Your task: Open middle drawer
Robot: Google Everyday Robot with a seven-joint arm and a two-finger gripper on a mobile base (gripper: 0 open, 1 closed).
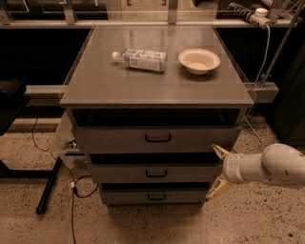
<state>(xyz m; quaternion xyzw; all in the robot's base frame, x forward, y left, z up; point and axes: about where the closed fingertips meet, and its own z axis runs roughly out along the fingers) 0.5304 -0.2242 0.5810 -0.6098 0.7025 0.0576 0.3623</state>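
The middle drawer (124, 172) is a grey flat front with a small black bar handle (156, 174), between a wider top drawer (114, 139) and a narrower bottom drawer (128, 195). All three fronts stand slightly out, with dark gaps above them. My gripper (217, 171) is open, its two pale fingers spread apart, one high and one low. It sits at the cabinet's right front corner, level with the middle drawer and well right of the handle. It holds nothing.
On the cabinet top (95, 86) lie a plastic bottle (139, 59) on its side and a pale bowl (199, 60). A black bar (48, 186) and cables (76, 188) lie on the speckled floor at left. A power strip (248, 14) and cable hang at back right.
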